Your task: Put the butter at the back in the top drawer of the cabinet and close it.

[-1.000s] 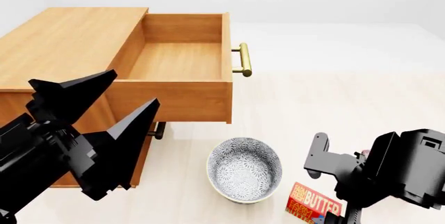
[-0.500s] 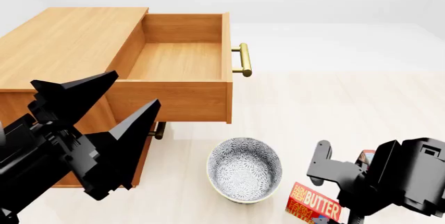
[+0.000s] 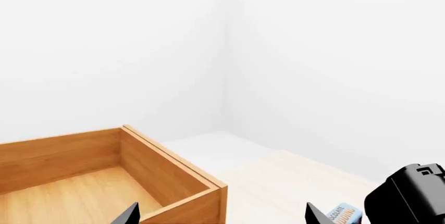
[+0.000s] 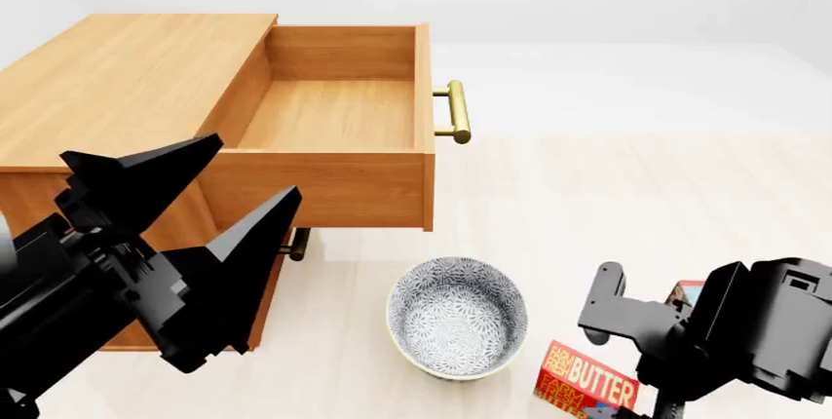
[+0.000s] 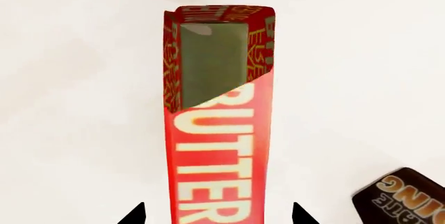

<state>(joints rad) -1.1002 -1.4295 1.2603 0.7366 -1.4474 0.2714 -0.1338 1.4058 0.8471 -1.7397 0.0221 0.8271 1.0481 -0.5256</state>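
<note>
We see the cabinet [image 4: 117, 78] at the far left, with its top drawer [image 4: 341, 112] pulled out to the right and nothing inside; its brass handle [image 4: 454, 112] sticks out on the right end. In the left wrist view the drawer [image 3: 104, 182] shows as an open wooden box.

Our left gripper [image 4: 195, 214] hangs in front of the cabinet's near side, its two black fingers spread wide with nothing between them.

The butter [image 4: 587, 388] lies on the pale floor at the near right, just right of the patterned bowl [image 4: 458, 315], which stands near the drawer's front corner. Our right gripper [image 4: 657, 395] is down over the butter, its wrist body hiding part of the box. In the right wrist view the butter [image 5: 217, 130] runs lengthwise between two black fingertips [image 5: 132, 216], one on each side, with a gap showing between each tip and the box, so the fingers are apart and not clamping it.

A dark pudding box [image 5: 403, 198] lies just beside the butter; in the head view only a small corner [image 4: 685, 293] of it peeks out behind the right arm.
</note>
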